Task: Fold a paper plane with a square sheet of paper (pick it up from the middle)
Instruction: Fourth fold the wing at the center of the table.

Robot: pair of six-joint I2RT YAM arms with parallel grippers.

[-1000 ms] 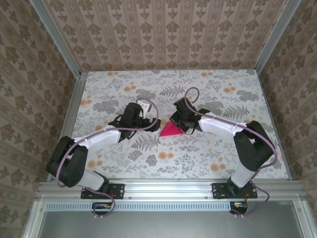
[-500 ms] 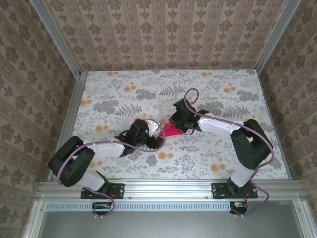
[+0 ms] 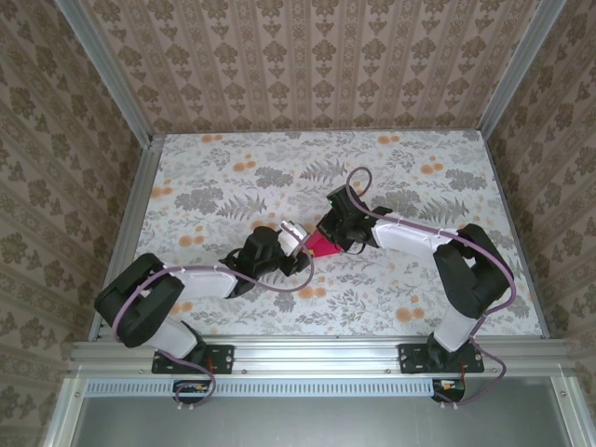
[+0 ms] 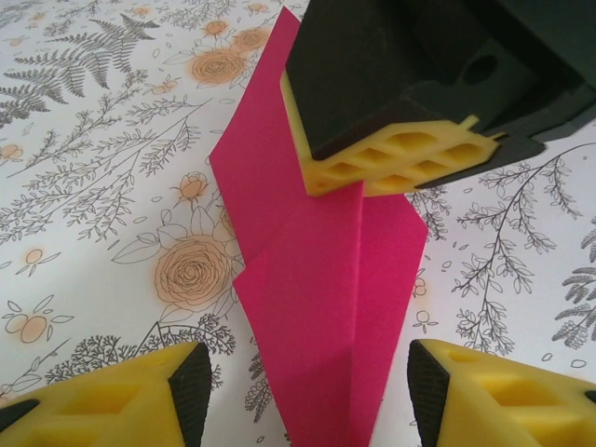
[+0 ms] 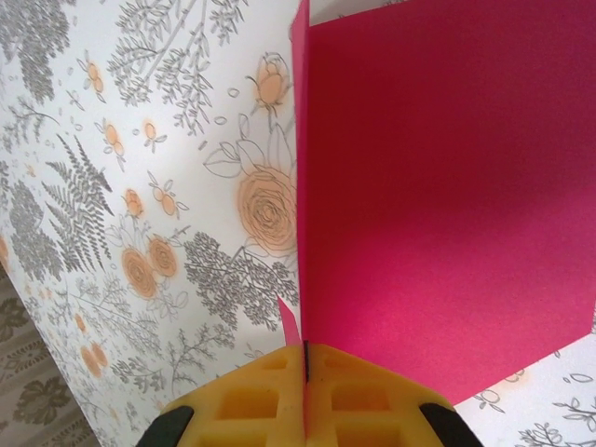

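Over the last second the left gripper point(image 3: 300, 246) has come in from a place well apart from the sheet of paper point(image 3: 322, 247) and now stands at its pointed near end. Its jaws have also narrowed, but they are not closed. In the left wrist view the two yellow fingers point(image 4: 116, 402) are on either side of the sheet, each with a strip of the flowered table point(image 4: 93, 233) showing between pad and paper. So this gripper is open around the sheet and does not touch it yet.

The right gripper point(image 3: 331, 235) has not changed its state. It stays shut on the sheet, and in its own view the pads point(image 5: 251, 410) meet on the thin edge of the magenta paper point(image 5: 438, 186), which stands out straight ahead of them. From the left wrist camera the same gripper point(image 4: 400, 168) sits directly ahead of the left fingers, at the far end of the centre crease, and the folded paper point(image 4: 321, 279) runs from it down into the gap of the left gripper.

For the task, I judge that this is a handover or a shared hold. The left jaws seem about to close on the crease near the tip, so that the next fold can be pressed. The closing should be centred on the crease, otherwise one finger may push the thin paper sideways.
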